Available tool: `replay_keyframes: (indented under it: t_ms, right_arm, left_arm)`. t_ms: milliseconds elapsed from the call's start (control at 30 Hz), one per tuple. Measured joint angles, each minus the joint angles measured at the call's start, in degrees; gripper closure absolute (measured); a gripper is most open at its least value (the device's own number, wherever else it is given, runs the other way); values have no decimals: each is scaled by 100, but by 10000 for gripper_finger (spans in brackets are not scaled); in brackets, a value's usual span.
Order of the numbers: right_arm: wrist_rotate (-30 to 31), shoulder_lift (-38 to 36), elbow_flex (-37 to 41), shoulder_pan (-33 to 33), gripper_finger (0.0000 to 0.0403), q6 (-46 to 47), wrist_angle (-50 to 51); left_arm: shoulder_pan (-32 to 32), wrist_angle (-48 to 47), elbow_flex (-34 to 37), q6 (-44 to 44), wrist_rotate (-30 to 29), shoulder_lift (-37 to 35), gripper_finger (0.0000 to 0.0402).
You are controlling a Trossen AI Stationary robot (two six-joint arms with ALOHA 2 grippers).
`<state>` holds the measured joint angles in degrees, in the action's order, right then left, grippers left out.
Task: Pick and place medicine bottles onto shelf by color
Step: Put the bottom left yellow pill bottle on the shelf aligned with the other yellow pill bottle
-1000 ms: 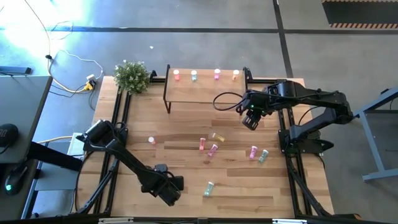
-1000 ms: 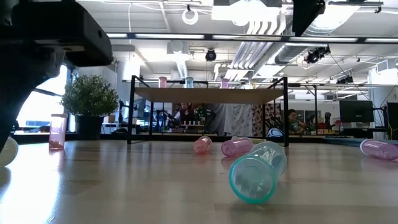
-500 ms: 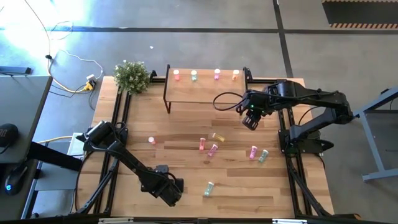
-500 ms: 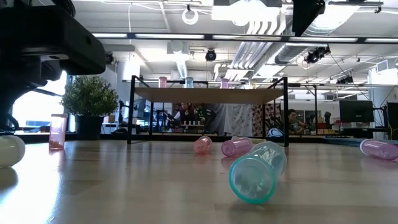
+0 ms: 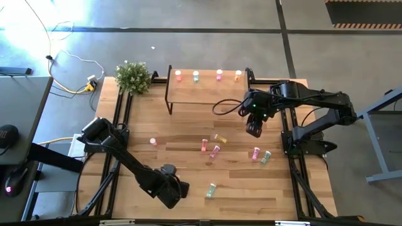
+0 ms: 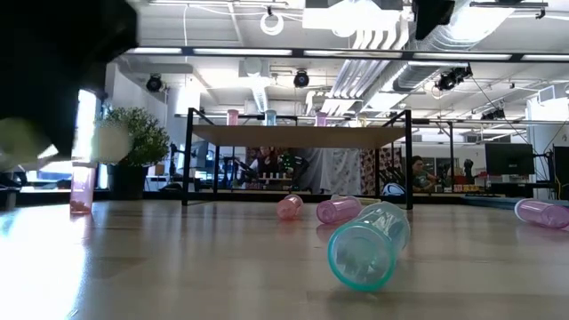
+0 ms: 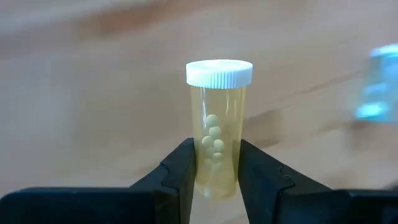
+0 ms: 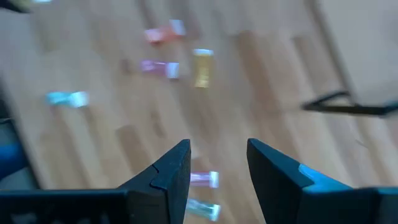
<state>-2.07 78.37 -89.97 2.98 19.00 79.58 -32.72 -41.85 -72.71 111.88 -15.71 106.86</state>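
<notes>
Shelf (image 5: 207,94) at the table's far edge, carrying four bottles in a row; left gripper (image 7: 216,171) near the front edge, clamped low on a yellow bottle (image 7: 217,127) with white cap and pills; right gripper (image 8: 217,163) hovering empty near the shelf, fingers apart. Risk of slip or tilt on the way to the shelf, given so low a grip. Hard to make out: the blurred left arm in the low view.
</notes>
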Motion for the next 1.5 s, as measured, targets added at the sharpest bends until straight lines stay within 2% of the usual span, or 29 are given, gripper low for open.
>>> replay_keyframes:
  t_ms: [267, 400, 567, 800, 1100, 1167, 1300, 1500]
  right_arm:
    - [-1164, 0, 0, 0, 253, -120, -754]
    - [-1472, 0, 0, -2, 253, 45, -1331]
    - [-1507, -2, 0, -2, 253, 309, -2182]
    - [-1508, 0, 0, -2, 253, 409, -3418]
    - [-1331, -2, 0, -3, 253, 394, -4827]
    - [-1087, -1, 0, -4, 253, 397, -5060]
    - [-971, -1, 0, 8, 247, 405, -5424]
    - [-638, -2, 0, 60, 212, 186, -5920]
  left_arm:
    - [348, -3, -9, -1680, -1475, -829, 308]
    - [654, 45, -9, -2823, -1681, -1227, 308]
    - [1075, 379, -11, -4465, -1727, -1706, 308]
    - [1657, 952, -11, -6510, -1389, -2363, 308]
    - [2359, 1926, -11, -8334, -720, -2935, 308]
    - [2509, 2135, -11, -8657, -518, -2980, 308]
    - [2796, 2534, -11, -9139, -154, -3004, 308]
    - [3195, 2953, -11, -9530, 87, -3002, 308]
